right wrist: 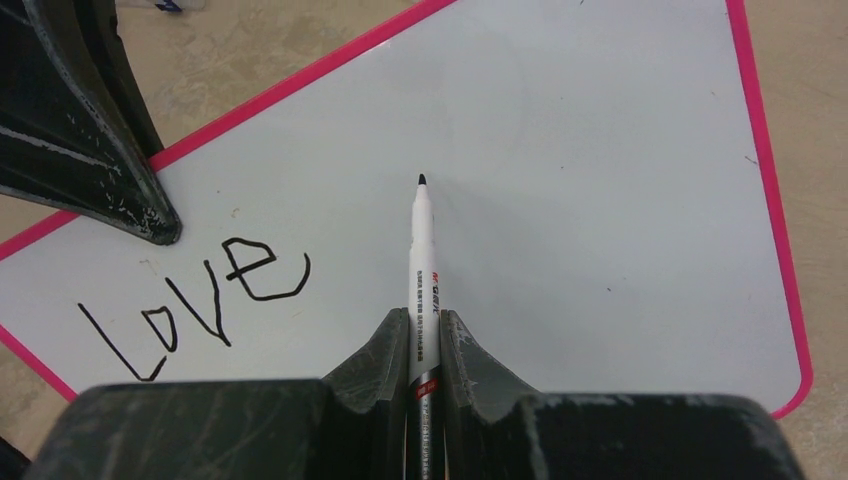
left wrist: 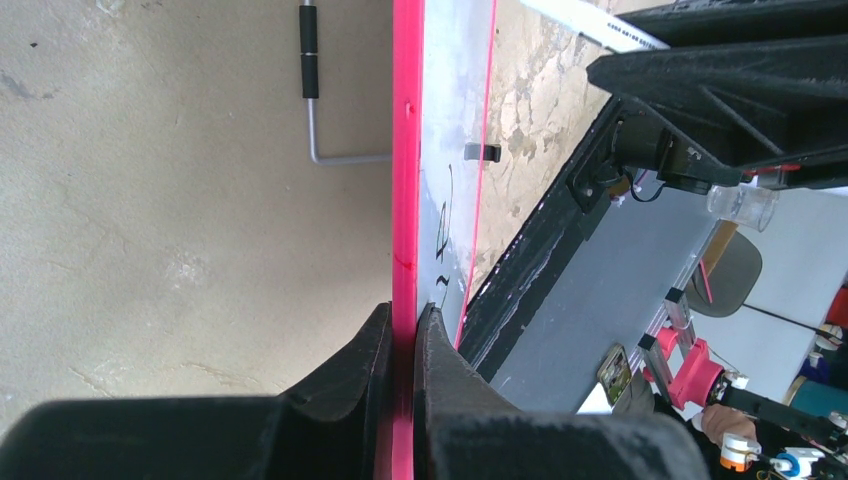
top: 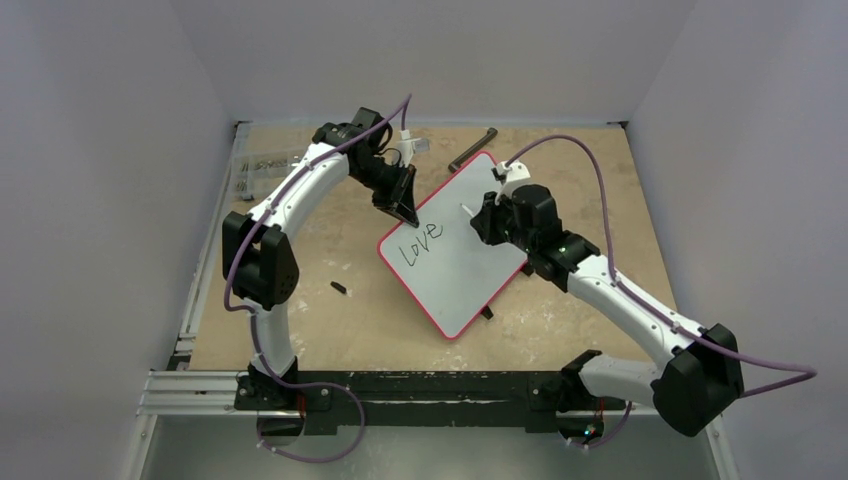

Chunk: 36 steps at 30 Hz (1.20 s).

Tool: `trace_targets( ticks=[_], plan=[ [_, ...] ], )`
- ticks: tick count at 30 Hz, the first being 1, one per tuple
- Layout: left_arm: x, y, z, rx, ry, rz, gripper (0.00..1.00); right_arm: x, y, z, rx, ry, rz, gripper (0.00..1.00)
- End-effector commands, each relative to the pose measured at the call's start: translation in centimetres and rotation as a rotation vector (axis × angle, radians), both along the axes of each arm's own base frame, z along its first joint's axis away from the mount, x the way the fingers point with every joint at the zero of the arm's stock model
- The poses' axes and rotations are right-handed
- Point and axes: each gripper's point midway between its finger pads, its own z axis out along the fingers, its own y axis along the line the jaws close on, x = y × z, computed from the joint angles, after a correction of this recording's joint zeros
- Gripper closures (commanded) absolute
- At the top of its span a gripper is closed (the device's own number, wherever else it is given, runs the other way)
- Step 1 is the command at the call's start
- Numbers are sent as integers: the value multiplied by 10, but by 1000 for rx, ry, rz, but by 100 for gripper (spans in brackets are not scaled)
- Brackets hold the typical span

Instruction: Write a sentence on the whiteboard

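Note:
The whiteboard (top: pixel 460 265), white with a red-pink rim, lies slanted at the table's middle. Of the sentence (top: pixel 421 242) only the black word "Love" (right wrist: pixel 195 300) shows, near the board's left edge. My left gripper (top: pixel 405 212) is shut on the whiteboard's rim (left wrist: pixel 404 200), one finger on each face of the edge. My right gripper (top: pixel 483 220) is shut on a white marker (right wrist: pixel 421 270) with a black tip (right wrist: pixel 421 180). The tip points at bare board to the right of the word; whether it touches the surface I cannot tell.
Part of the whiteboard's metal stand (top: pixel 472 149) lies beyond the board's far corner. A small black piece (top: pixel 339 289) rests on the table left of the board. Small parts (top: pixel 262 165) sit at the far left edge. A black rail (top: pixel 400 385) runs along the near edge.

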Motion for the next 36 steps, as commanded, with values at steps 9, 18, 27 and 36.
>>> trace_targets(
  ticks=[9,18,27,36],
  plan=[
    [17,25,-2,120,-138,25,100,10,21,21,63,-44,99,100],
    [17,25,-2,120,-136,26,100,-1,27,12,64,-10,161,100],
    [17,25,-2,119,-138,27,100,-22,18,-10,48,49,175,100],
    [16,25,-1,116,-138,25,100,-18,5,-17,22,69,88,100]
  ],
)
